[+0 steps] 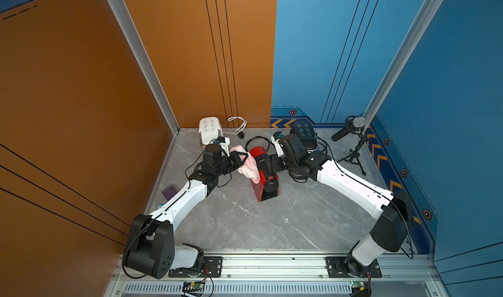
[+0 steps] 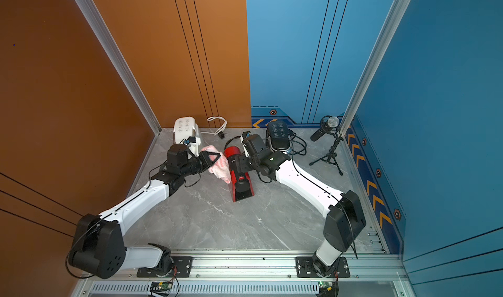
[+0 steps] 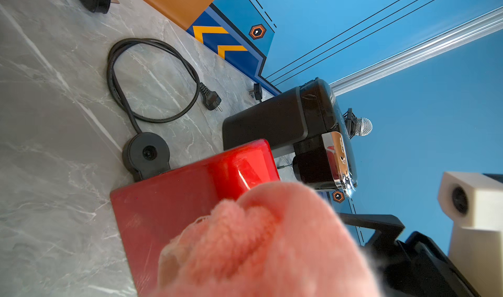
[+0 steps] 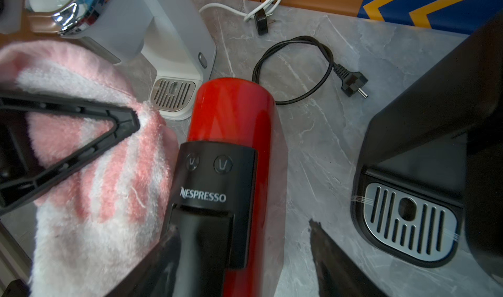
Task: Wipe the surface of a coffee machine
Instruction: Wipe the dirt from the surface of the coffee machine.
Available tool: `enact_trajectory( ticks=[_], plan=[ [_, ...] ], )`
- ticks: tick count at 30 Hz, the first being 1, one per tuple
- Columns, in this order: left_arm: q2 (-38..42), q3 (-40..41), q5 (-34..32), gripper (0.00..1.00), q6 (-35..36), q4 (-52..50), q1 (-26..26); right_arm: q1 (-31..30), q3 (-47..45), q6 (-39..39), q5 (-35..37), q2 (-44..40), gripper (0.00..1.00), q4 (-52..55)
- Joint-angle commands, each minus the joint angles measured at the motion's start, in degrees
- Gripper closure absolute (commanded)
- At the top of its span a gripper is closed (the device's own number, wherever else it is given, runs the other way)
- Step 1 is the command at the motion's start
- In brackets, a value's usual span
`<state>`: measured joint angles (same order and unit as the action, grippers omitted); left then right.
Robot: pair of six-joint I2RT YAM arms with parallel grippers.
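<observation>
Standing by the rig, I see in both top views the red coffee machine (image 1: 265,178) near the middle of the table (image 1: 245,227). Its long axis runs roughly twelve to six, and the drip end leans a touch toward five. The left fingers (image 1: 241,157) reach in from nine o'clock, pinching a pink cloth (image 1: 249,166) whose hanging bulk touches the machine's nine-o'clock flank. The right arm (image 1: 345,181) reaches in from three o'clock over the machine's top, so both arms are about equally near. In the left wrist view the cloth fills the foreground, bunched against the glossy red side wall, and it hides the fingers that hold it. In the right wrist view the right fingers (image 4: 334,260) are spread and straddle the machine's black head. One is close beside that head near the cloth, while the other stands clear of the red body over bare table. As I judge it, the machine lies at three o'clock from the cloth. The coming stroke belongs to the left arm and should run along that twelve-to-six line.
</observation>
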<state>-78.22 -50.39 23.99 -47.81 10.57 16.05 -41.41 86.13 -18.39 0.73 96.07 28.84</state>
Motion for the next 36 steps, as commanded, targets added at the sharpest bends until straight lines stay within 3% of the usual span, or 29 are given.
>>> enact_trajectory(
  ticks=[1,13,26,36],
  plan=[
    [-1.22,-0.65,0.4,1.0,1.28,4.76,0.84,-0.32,2.3,1.89,2.52,2.7,0.3,1.98],
    [-3.02,8.25,-6.05,1.0,3.13,9.43,4.7,-1.15,-6.14,-1.52,-0.74,2.33,0.43,-1.74],
    [-16.95,11.42,-8.11,1.0,2.37,15.82,7.41,-2.71,-10.05,-3.01,-1.75,-0.49,0.44,-2.56],
    [0.63,7.44,-3.44,1.0,-0.33,12.05,3.23,-2.78,-10.76,-3.28,-1.66,-0.89,0.44,-2.91]
  ],
)
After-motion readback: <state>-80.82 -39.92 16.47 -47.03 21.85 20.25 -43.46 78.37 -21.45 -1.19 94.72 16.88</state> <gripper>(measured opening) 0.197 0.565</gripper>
